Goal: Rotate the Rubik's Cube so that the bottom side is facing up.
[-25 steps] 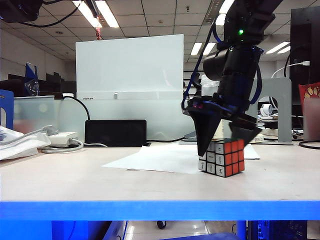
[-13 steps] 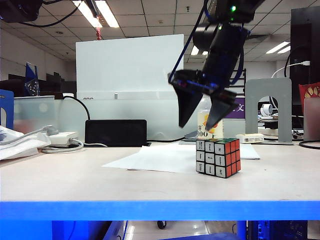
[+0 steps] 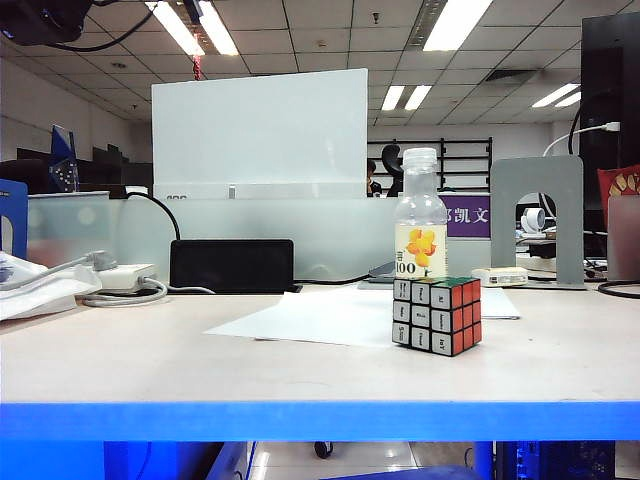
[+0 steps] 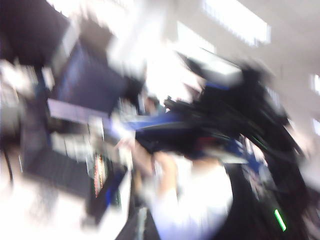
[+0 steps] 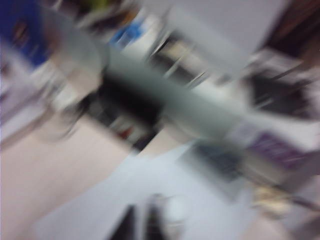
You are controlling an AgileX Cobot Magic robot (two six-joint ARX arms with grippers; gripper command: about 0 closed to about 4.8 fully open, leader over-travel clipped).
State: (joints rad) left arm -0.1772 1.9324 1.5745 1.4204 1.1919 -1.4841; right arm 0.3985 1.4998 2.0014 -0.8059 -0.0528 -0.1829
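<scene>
Cube work looks to be between grasps: the small black-framed Rubik's Cube with red and dark-marked white stickers [image 3: 437, 316] stands free and square on the pale tabletop [image 3: 150, 360], with no jaws around it, beside it or above it. Only part of the left arm shows in the exterior view, at the top left corner, so both sets of jaws are well apart from the cube. The right gripper [image 5: 141, 225] appears only as two dark smears at the edge of its badly blurred wrist view, over the white paper sheet [image 3: 310, 318]; whether those jaws are released or clenched cannot be told, though nothing shows between them. The left gripper cannot be made out in its own blurred view; its jaws are clenched, and no object can be seen in them. Just behind the cube stands the clear plastic bottle with a yellow flower label [image 3: 420, 225], close enough to matter. Which face began underneath cannot be read from the stickers, so whether the flip is finished is a guess; the free-standing cube suggests a release after a turn. If another turn is needed, the next move calls for one gripper to come down with jaws spread on two opposite faces, clamp firmly, lift clear and roll it, keeping the far jaw off the bottle.
</scene>
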